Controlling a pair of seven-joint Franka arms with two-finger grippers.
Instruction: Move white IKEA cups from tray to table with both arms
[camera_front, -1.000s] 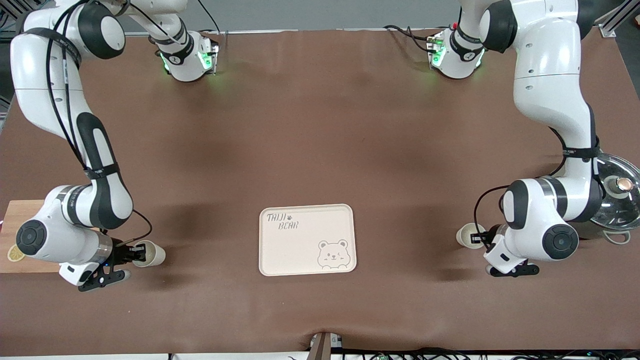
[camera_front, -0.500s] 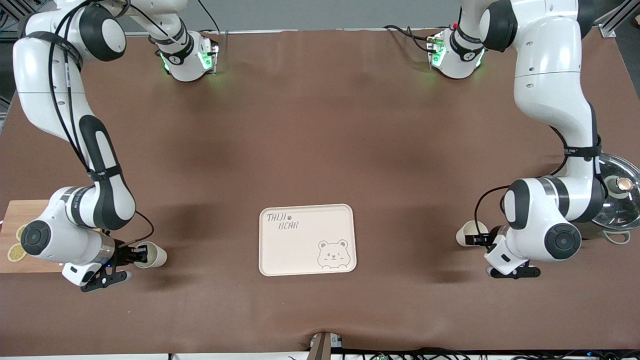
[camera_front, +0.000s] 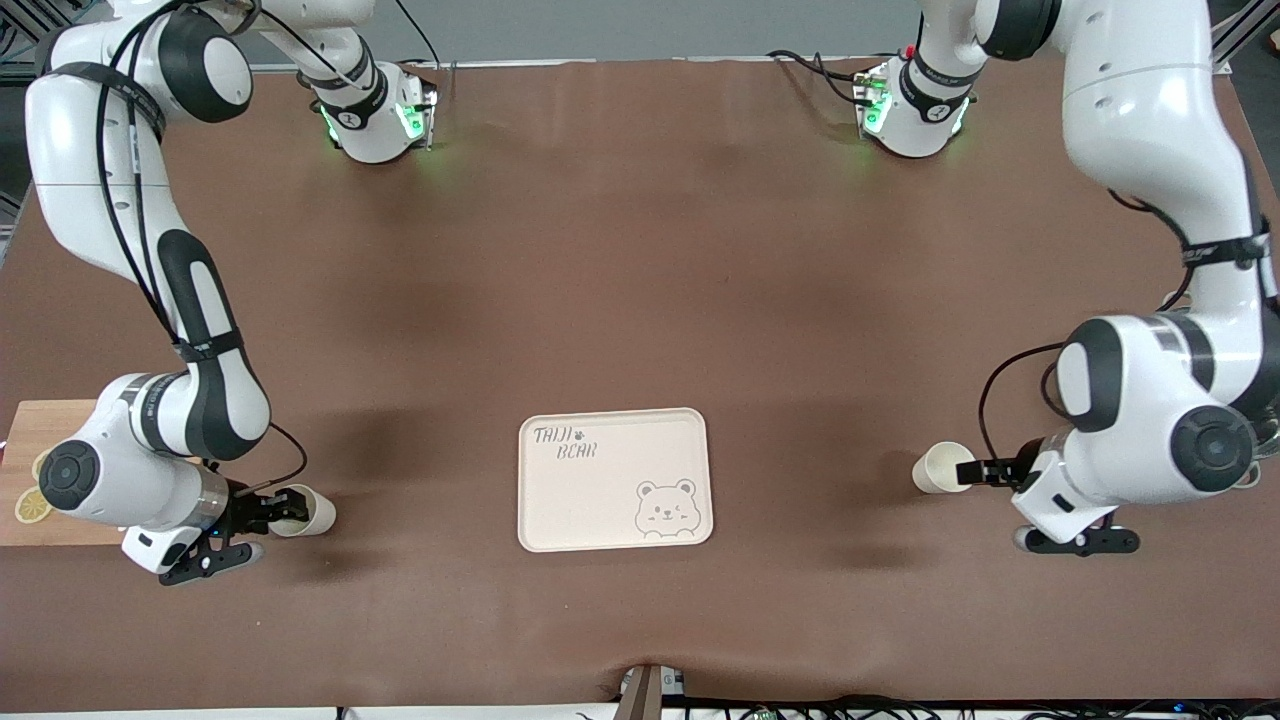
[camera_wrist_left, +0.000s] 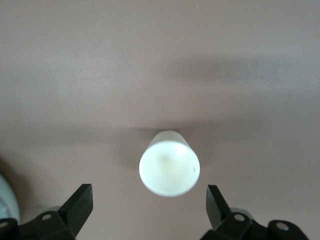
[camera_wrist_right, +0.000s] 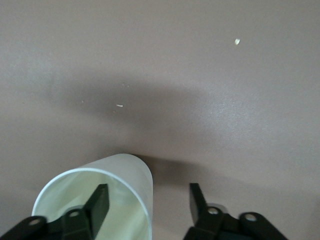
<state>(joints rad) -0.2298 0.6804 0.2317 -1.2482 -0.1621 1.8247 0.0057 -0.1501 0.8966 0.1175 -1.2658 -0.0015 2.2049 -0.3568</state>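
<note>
Landmark: bear tray (camera_front: 614, 479), flat on the brown table cover (camera_front: 640, 300), nearer the front camera than the middle of the table.

Left gripper (camera_front: 985, 470), raised at the left arm's end of the table, level with the tray. Fingers spread wide. A white cup (camera_front: 940, 467) stands upright on the cover between this gripper and the tray, well apart from the tray. In the left wrist view the cup (camera_wrist_left: 169, 164) shows its open mouth toward the camera and sits in the gap between the two fingertips (camera_wrist_left: 80, 202), touching neither. Gripper there (camera_wrist_left: 150, 200) open around nothing.

Right gripper (camera_front: 268, 508), low at the right arm's end of the table, level with the tray's nearer half. Second white cup (camera_front: 303, 510) at its fingertips, upright, mouth up, well apart from the tray. In the right wrist view one finger (camera_wrist_right: 97, 202) is inside the cup's (camera_wrist_right: 100, 195) mouth and the other finger stands outside the wall, apart from it. Gripper there (camera_wrist_right: 147, 202) not closed; the wall sits between the jaws, with a gap to the outer finger.

Wooden board (camera_front: 35, 480) with a lemon slice (camera_front: 30, 508) at the table edge by the right arm, farther from the tray than the second cup.
</note>
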